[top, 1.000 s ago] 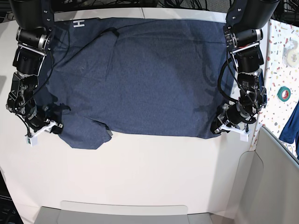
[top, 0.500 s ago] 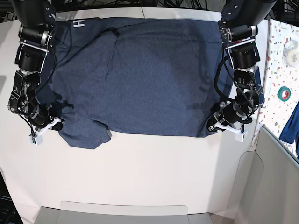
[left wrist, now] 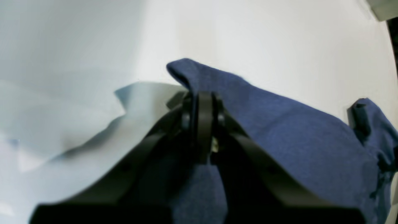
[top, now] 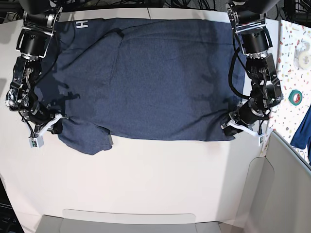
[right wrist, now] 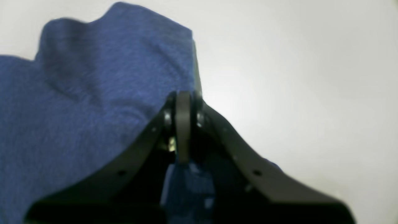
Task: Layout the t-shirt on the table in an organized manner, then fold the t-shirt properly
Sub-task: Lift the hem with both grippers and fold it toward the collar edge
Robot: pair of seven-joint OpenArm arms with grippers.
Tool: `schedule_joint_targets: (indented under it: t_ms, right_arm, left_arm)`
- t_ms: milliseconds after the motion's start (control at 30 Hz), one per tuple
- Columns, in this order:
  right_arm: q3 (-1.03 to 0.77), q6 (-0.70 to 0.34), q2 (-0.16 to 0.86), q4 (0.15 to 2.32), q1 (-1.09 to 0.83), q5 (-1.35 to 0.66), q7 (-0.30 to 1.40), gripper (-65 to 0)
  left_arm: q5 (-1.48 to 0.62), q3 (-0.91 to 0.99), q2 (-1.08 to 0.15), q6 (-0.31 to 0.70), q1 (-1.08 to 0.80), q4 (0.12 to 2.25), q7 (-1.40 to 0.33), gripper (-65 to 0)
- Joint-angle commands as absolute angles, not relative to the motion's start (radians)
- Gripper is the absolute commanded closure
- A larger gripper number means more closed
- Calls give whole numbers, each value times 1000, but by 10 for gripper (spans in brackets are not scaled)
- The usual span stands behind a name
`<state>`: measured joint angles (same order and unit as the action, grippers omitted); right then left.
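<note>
1. Since a second ago the right gripper point(top: 54, 127) has closed on the shirt's edge and lifted it a little, and the left gripper point(top: 232, 127) has shifted slightly along the opposite edge, still clamped.
2. Nearest in the base view lies the bare white table point(top: 155, 179), with nothing on its front half.
3. Next comes the near edge of the t-shirt point(top: 150, 82), where both grippers hold it: the right one pinches dark cloth at the edge of the sleeve side, the left one pinches the corner at the other side.
4. In each wrist view the jaws stand together with blue fabric caught between them.
5. Farther back the shirt spreads flat across the table, its white letter "H" point(top: 81, 24) at the far corner.
</note>
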<state>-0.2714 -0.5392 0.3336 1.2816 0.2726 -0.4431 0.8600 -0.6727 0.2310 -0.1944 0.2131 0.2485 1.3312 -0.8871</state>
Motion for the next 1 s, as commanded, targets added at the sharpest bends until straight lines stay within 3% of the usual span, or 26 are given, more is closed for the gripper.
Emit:
schedule_joint_targets:
  t_ms: [0, 433, 667, 967]
  right_arm:
    - [-275, -542, 341, 1334, 282, -463, 835, 0]
    - [-277, -542, 348, 1690, 56, -458, 835, 0]
    - [-285, -542, 395, 1719, -28, -456, 835, 0]
    - [-447, -542, 456, 1712, -99, -461, 839, 0]
  left_arm:
    - [-685, 234, -206, 222, 255, 1369, -868, 0]
    - [-684, 236, -209, 222, 68, 1675, -868, 0]
    - [-680, 239, -242, 222, -16, 1756, -868, 0]
    - [-680, 334, -242, 222, -53, 1755, -868, 0]
